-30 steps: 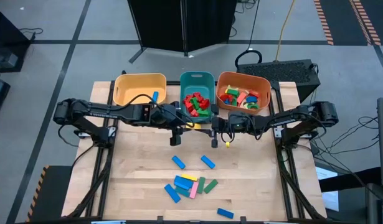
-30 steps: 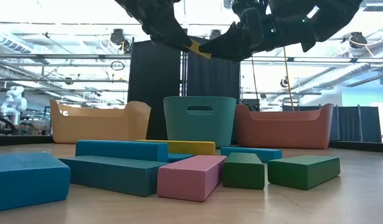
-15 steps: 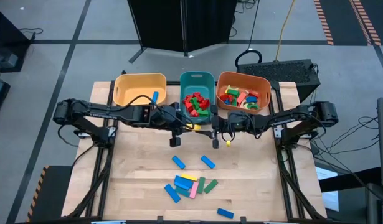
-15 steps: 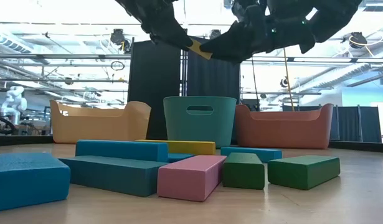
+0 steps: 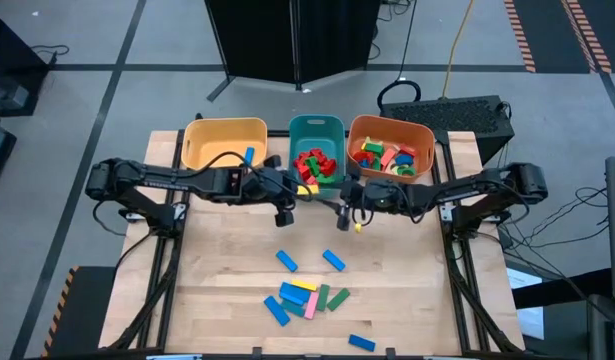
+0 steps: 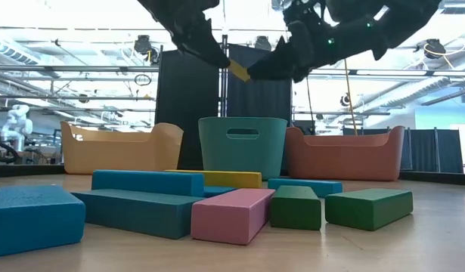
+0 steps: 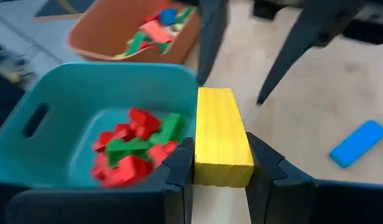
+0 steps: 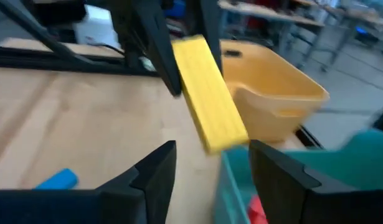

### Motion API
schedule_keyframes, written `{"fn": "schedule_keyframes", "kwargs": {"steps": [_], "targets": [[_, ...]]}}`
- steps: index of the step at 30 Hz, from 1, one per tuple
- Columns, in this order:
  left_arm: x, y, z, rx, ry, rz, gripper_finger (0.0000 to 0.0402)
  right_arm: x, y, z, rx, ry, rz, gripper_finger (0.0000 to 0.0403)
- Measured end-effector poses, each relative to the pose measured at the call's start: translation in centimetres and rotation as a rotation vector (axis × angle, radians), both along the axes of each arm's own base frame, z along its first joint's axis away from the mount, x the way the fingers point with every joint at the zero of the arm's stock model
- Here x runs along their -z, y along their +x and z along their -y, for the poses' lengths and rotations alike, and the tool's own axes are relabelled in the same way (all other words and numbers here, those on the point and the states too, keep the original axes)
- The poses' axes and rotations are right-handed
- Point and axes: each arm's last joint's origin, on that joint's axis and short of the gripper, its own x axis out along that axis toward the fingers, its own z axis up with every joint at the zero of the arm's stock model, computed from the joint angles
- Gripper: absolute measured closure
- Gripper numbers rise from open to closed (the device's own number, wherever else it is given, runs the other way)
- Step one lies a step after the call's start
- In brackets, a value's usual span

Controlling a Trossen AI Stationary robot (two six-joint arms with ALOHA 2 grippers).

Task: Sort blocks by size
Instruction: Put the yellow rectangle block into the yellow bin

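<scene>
The yellow bar (image 7: 220, 137) hangs in the air near the table's (image 5: 227, 290) back edge, just in front of the teal bin (image 5: 316, 128), clamped at one end between the left gripper's (image 5: 287, 196) fingers, its long axis running toward the right gripper (image 8: 210, 163). The right gripper's fingers stand spread either side of the bar's far end, touching nothing. A second ago both grippers met at the bar; now the right one has let go and backed off, and the left alone carries it.

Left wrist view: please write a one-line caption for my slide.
Left hand grips a yellow block beside the teal bin of red and green blocks.
</scene>
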Motion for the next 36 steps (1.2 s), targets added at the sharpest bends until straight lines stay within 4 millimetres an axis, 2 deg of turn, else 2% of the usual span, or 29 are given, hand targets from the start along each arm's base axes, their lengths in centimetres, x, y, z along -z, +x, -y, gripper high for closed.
{"fn": "schedule_keyframes", "kwargs": {"steps": [4,8,20,28,36], "targets": [[-0.2,-0.5,-0.3,-0.04,0.028,-0.014,0.0325,-0.2,-1.0,0.3,0.109,0.031,-0.064,0.0206],[-0.7,-1.4,-0.7,-0.092,0.029,-0.03,0.0325,-0.3,-2.0,0.2,0.137,0.055,-0.127,0.0213],[-3.3,-5.5,-2.3,-0.252,0.033,-0.029,0.0325,1.4,-1.7,-2.4,0.073,0.11,-0.22,0.0249],[-3.1,-6.6,-3.2,-0.32,0.019,-0.082,0.0325,1.5,-1.9,-4.8,0.004,0.135,-0.226,0.0256],[-2.8,-7.2,-4.5,-0.391,0.031,-0.131,0.0325,2.5,-2.6,-5.7,-0.013,0.157,-0.254,0.0257]]}}
